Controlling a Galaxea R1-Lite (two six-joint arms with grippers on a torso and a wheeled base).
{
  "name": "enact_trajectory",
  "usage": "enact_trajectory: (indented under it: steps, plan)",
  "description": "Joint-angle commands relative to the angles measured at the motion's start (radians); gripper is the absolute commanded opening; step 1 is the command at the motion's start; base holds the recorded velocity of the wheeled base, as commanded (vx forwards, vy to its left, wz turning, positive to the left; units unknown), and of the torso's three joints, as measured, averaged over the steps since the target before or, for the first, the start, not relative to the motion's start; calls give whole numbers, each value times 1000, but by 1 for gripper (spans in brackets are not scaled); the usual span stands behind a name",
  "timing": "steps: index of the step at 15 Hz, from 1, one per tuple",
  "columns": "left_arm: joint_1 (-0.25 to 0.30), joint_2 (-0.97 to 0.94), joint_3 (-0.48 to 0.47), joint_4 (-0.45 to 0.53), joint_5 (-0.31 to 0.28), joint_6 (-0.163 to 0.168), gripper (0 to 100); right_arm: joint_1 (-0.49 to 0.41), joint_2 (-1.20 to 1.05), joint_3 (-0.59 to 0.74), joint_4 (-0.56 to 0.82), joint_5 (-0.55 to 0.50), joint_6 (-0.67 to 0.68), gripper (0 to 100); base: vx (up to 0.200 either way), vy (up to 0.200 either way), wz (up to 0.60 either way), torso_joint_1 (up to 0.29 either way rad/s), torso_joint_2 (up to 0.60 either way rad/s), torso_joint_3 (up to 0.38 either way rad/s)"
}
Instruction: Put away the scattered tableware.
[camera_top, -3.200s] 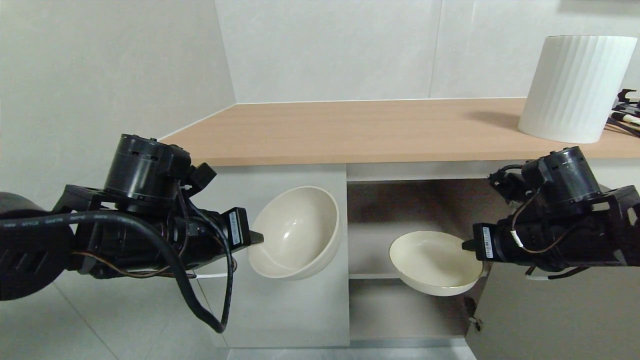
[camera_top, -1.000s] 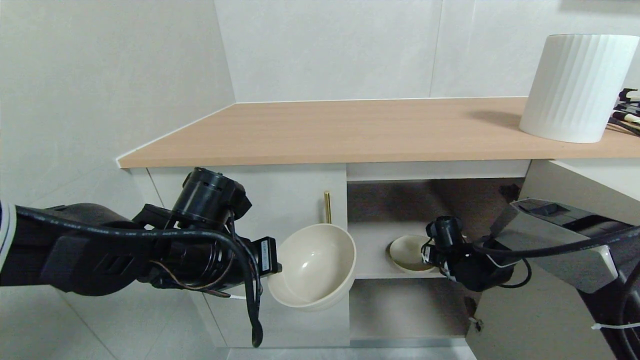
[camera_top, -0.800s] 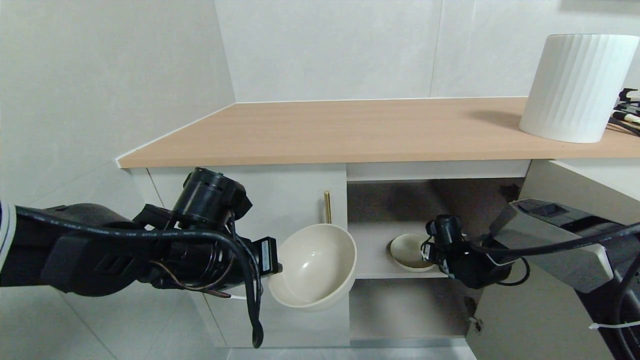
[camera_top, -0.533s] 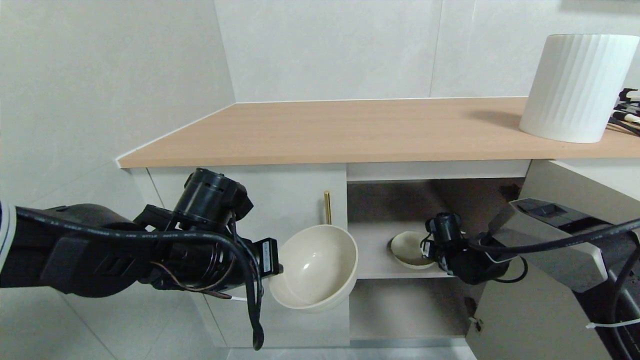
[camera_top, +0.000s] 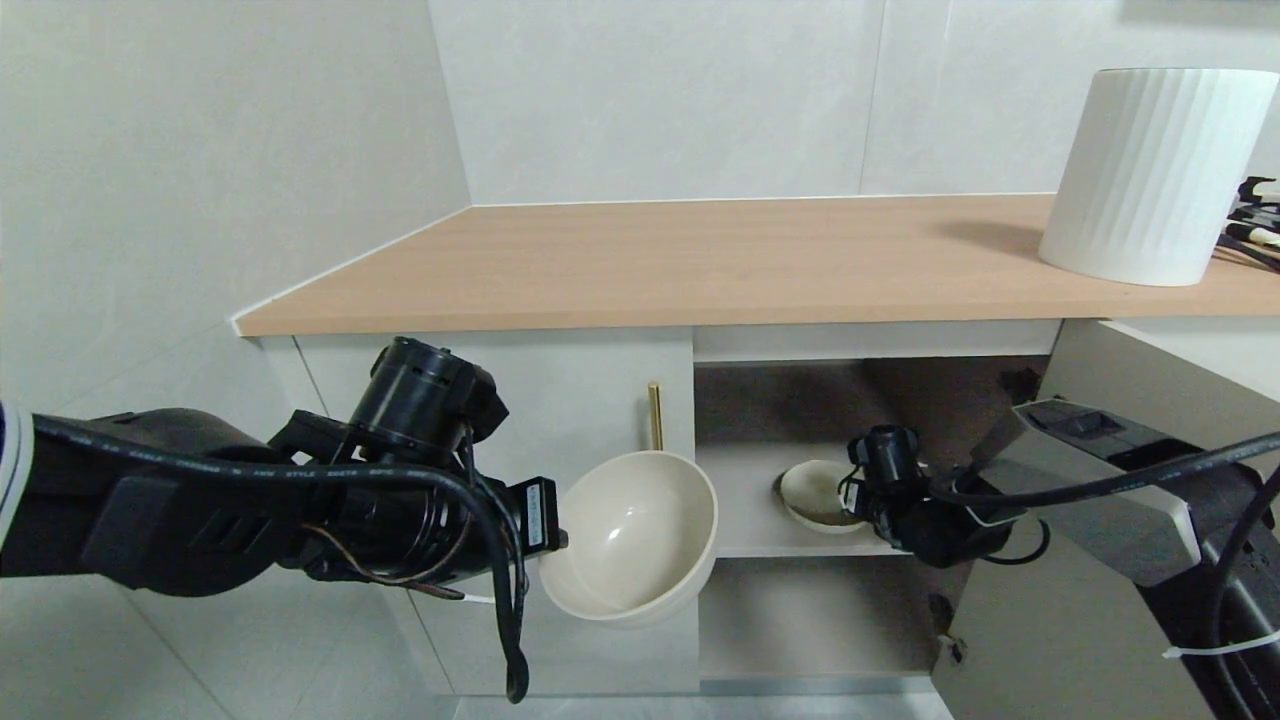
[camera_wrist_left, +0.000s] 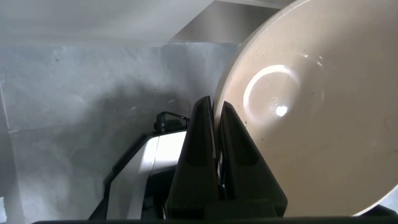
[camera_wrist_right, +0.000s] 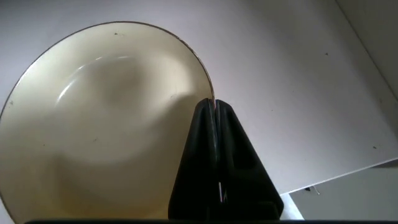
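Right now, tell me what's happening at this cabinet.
The robot is putting dishes away. Its right gripper, shut on the rim of a shallow plate, has it inside the open cabinet, just at the shelf; whether it rests there is unclear. The left gripper holds a deep bowl by its rim, in front of the closed door.

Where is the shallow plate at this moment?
In the head view, the plate is right of centre inside the open cabinet, at the shelf, its rim pinched by the right gripper.
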Motion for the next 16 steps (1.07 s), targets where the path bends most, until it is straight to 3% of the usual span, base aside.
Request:
enact_trajectory:
  steps: [1,7,10,13,16]
  plan:
    - [-1,0,0,0,0,-1,0,1,1,-4,0,-2,0,100,0,0,0,0,0,0]
    - [-1,0,0,0,0,-1,0,1,-13,16,0,-3,5,100,0,0,0,0,0,0]
    - [-33,34,-12,-2,11,-4,0,39,-203,206,0,27,8,100,0,0,0,0,0,0]
    - [-109,102,-25,-2,111,-4,0,74,-459,422,33,216,-43,100,0,0,0,0,0,0]
    - [-166,158,-37,1,186,-1,0,145,-643,484,122,247,-84,100,0,0,0,0,0,0]
